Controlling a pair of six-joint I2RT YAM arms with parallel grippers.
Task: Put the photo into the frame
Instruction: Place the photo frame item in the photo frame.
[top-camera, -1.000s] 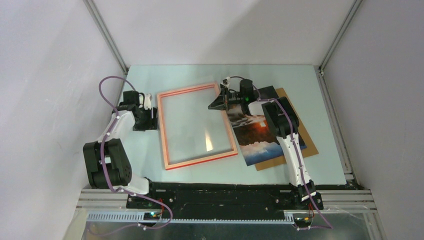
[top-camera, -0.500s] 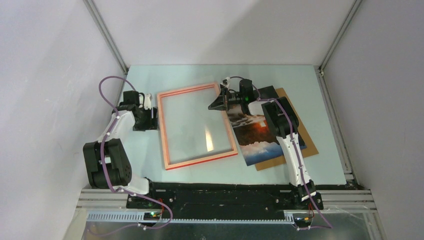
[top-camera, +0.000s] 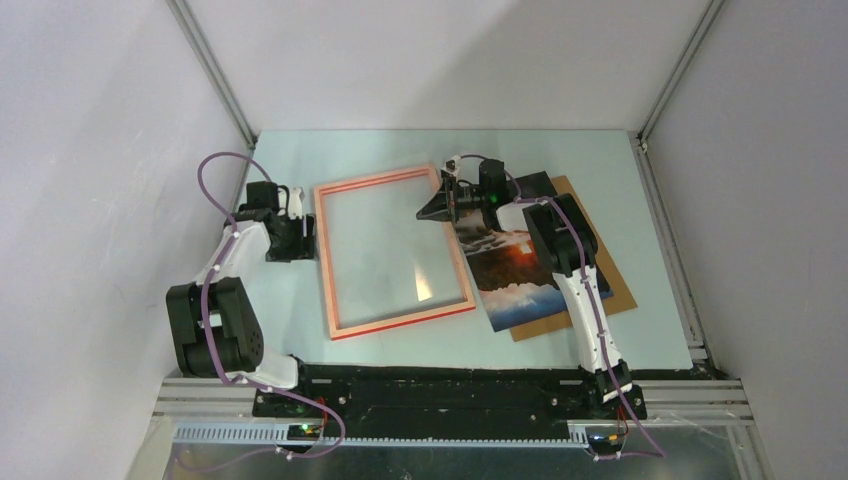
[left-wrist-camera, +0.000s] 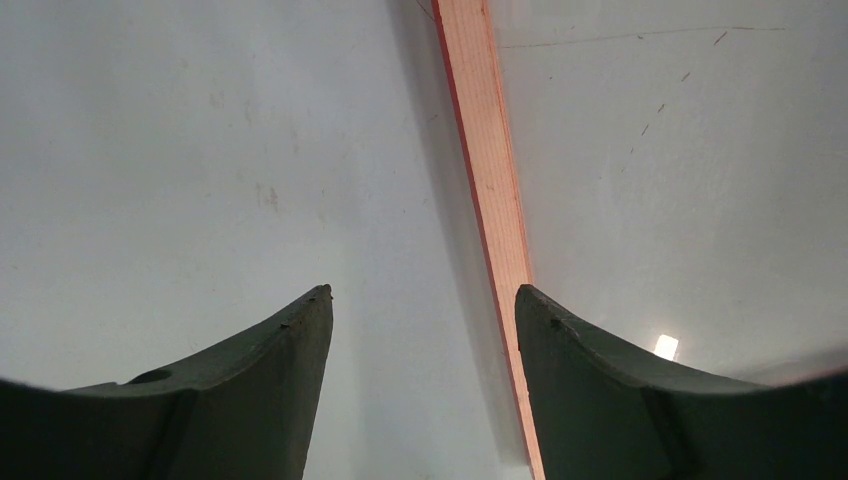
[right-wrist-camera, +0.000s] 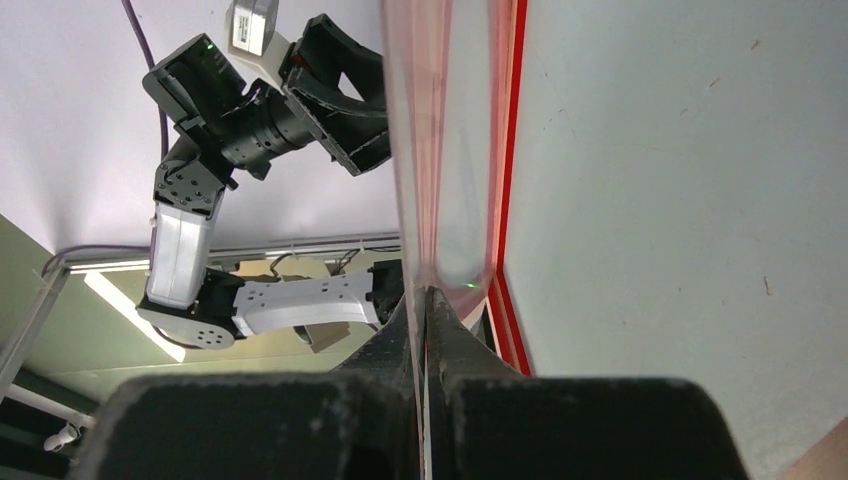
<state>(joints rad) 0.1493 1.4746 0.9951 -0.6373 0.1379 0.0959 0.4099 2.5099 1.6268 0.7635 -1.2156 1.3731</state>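
Beneath both grippers spreads the pale, matt worktop, faintly scuffed and speckled in the wrist views. Between the two grippers lies the frame, the biggest loose thing: a thin rectangle of pale wood-coloured rails with a red edge and a clear pane that throws back a small glare. Behind the right gripper, on its outer side and under that arm's forearm, sits a plain brown backing board, flat and dull. On top of it lies the photo, a glossy rectangle of dark rock, orange glow, white mist and blue. It is a little smaller than the frame and just beside its right rail, but outside it. The right gripper's fingers are pressed together with their tips past the frame's right rail, above the opening, pinching the edge of the clear pane. The left gripper stands with its fingers well apart, holding nothing, low over the worktop, the frame's left rail running close along the inside of one finger. By my reading the task is barely begun: the frame's opening is empty, and the photo has yet to be picked up, carried over and laid inside the rails.
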